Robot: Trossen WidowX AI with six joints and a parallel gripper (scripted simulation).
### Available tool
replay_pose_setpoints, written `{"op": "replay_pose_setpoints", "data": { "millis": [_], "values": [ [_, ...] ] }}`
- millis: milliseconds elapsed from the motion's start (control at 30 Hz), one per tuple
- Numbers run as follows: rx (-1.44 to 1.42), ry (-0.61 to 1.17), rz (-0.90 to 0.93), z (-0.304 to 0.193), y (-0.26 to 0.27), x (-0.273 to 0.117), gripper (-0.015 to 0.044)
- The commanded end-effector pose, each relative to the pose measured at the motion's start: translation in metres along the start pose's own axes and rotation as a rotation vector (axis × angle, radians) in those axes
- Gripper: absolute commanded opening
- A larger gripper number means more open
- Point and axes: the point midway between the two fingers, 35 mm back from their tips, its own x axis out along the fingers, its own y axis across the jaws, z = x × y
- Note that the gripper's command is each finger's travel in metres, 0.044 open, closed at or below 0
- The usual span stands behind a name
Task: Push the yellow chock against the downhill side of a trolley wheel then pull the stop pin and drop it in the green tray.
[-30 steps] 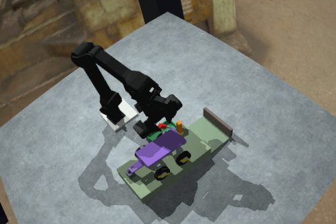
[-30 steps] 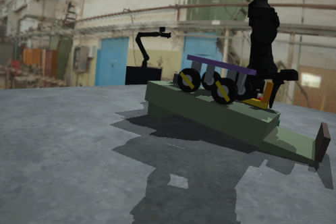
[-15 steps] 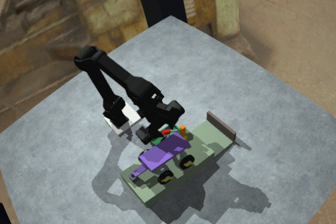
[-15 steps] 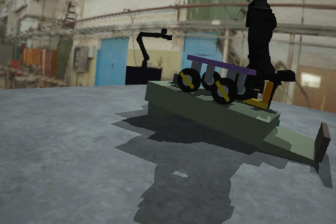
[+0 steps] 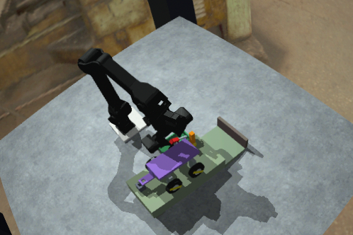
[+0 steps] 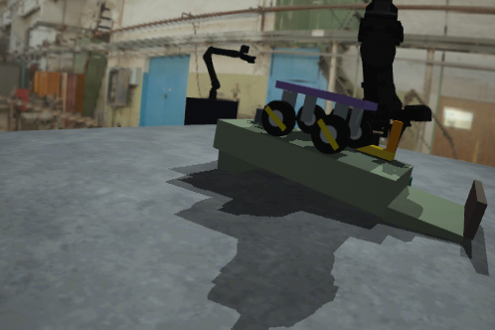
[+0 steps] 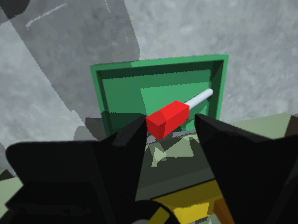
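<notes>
The trolley [image 5: 166, 165] [image 6: 325, 95] stands on the ramp [image 5: 156, 205] [image 6: 298, 169]. The yellow chock [image 6: 379, 151] [image 7: 195, 199] with its orange handle sits on the downhill side of the trolley's far lower wheel and appears to touch it. My gripper [image 7: 170, 120] is partly open, low over the ramp-side edge of the green tray [image 7: 160, 61]. The red-headed pin [image 5: 174, 141] [image 7: 170, 119] is out of the trolley's uphill end. Its head shows between my fingertips, not clamped, its pale shaft slanting over the tray. Whether it rests on the tray floor or rim is unclear.
A brown end board [image 5: 232, 132] [image 6: 475, 210] stands at the ramp's foot. The trolley's deck is close beside my fingers. A grey block [image 5: 140, 186] sits at the uphill end. The arm's white base plate [image 5: 136, 122] is behind the tray.
</notes>
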Motion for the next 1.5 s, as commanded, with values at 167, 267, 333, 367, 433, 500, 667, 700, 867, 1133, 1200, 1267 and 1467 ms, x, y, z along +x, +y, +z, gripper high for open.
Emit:
{"op": "replay_pose_setpoints", "data": {
  "millis": [167, 267, 333, 367, 433, 500, 667, 700, 867, 1133, 1200, 1267, 1467],
  "values": [
    [-0.003, -0.006, -0.001, 0.001, 0.004, 0.003, 0.0190],
    [-0.003, -0.006, -0.001, 0.001, 0.005, 0.004, 0.0190],
    [-0.003, -0.006, -0.001, 0.001, 0.006, 0.005, 0.0190],
    [-0.003, -0.006, -0.001, 0.001, 0.007, 0.005, 0.0190],
    [-0.003, -0.006, -0.001, 0.001, 0.007, 0.005, 0.0190],
    [-0.003, -0.006, -0.001, 0.001, 0.008, 0.006, 0.0190],
    [-0.003, -0.006, -0.001, 0.002, 0.009, 0.007, 0.0190],
    [-0.003, -0.006, -0.001, 0.002, 0.010, 0.007, 0.0190],
    [0.000, 0.001, 0.000, 0.000, 0.009, 0.005, 0.0269],
    [0.000, 0.001, 0.000, 0.000, 0.009, 0.004, 0.0340],
    [-0.001, -0.001, 0.000, 0.000, 0.008, -0.001, 0.0340],
    [-0.002, -0.004, 0.000, 0.002, 0.007, -0.011, 0.0340],
    [-0.003, -0.006, 0.000, 0.005, 0.006, -0.027, 0.0440]
  ]
}}
